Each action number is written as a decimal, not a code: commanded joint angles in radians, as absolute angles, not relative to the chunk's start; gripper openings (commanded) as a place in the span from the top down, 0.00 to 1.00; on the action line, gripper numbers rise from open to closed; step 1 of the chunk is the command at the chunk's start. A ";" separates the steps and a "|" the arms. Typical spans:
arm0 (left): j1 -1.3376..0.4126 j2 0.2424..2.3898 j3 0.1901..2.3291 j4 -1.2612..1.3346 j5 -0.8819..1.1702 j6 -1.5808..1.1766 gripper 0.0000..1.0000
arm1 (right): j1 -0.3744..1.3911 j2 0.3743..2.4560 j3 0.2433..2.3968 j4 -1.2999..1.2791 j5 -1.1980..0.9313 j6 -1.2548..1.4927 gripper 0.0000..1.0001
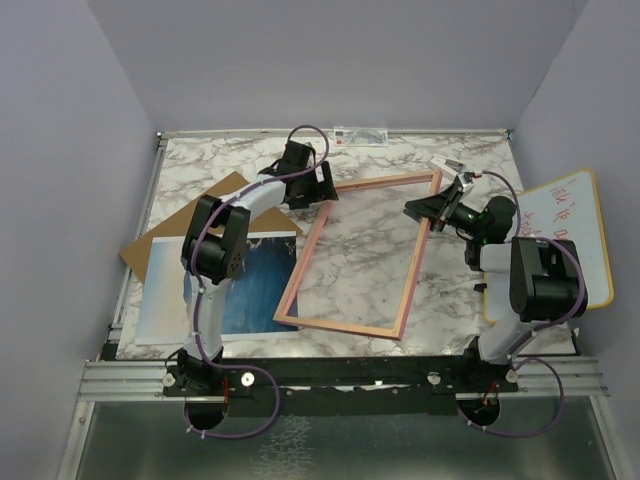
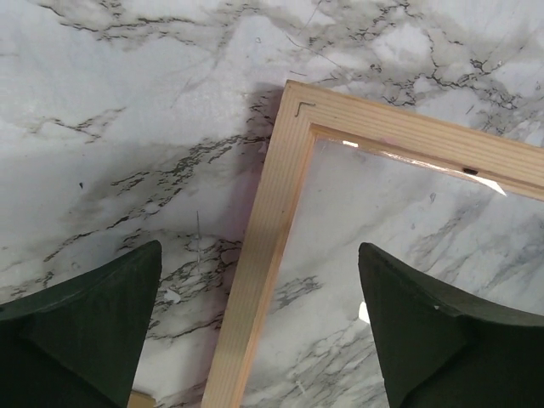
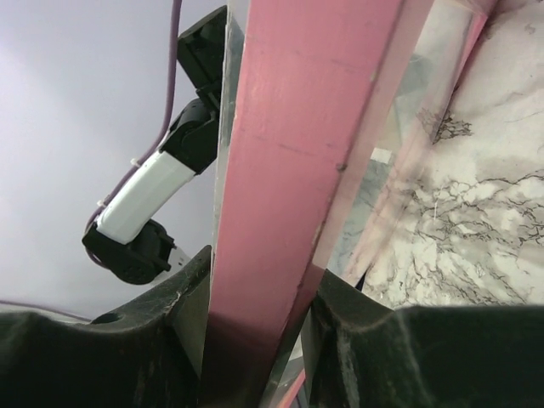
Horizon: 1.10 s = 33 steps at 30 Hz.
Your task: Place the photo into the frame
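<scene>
Seen from above, a marble desk (image 1: 200,165) carries the frame (image 1: 340,327) at centre, held tilted with its right side raised and its light wood side up. Marble veins show through its clear pane. The photo (image 1: 255,290), blue sea with a white border, lies flat at lower left, just outside the frame's left rail. It overlaps a brown backing board (image 1: 175,235) and is partly hidden by the left arm. A whiteboard (image 1: 575,225) with red writing sits at far right.

The left gripper (image 1: 325,192) hovers at the frame's upper-left corner. Only its wrist view shows the fingers spread wide on either side of that wood corner, touching neither rail. The right gripper (image 1: 432,205) is at the frame's right rail near the top corner. Only its wrist view shows the rail's pink face, pinched between the fingers.
</scene>
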<state>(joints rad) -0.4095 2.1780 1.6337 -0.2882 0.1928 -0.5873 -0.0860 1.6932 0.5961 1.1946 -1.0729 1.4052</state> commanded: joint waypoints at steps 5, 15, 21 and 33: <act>-0.410 2.022 1.651 -0.341 0.085 -0.506 0.01 | -0.082 1.638 0.621 1.125 -1.030 1.340 0.63; -0.613 1.869 1.672 -0.420 0.030 -0.376 0.01 | -0.082 1.595 0.612 1.094 -1.016 1.364 0.60; -0.718 1.836 1.685 -0.423 0.128 -0.338 0.01 | -0.081 1.586 0.600 1.155 -1.019 1.426 0.42; -0.810 1.816 1.725 -0.412 0.131 -0.373 0.01 | -0.082 1.542 0.551 1.235 -0.939 1.575 0.25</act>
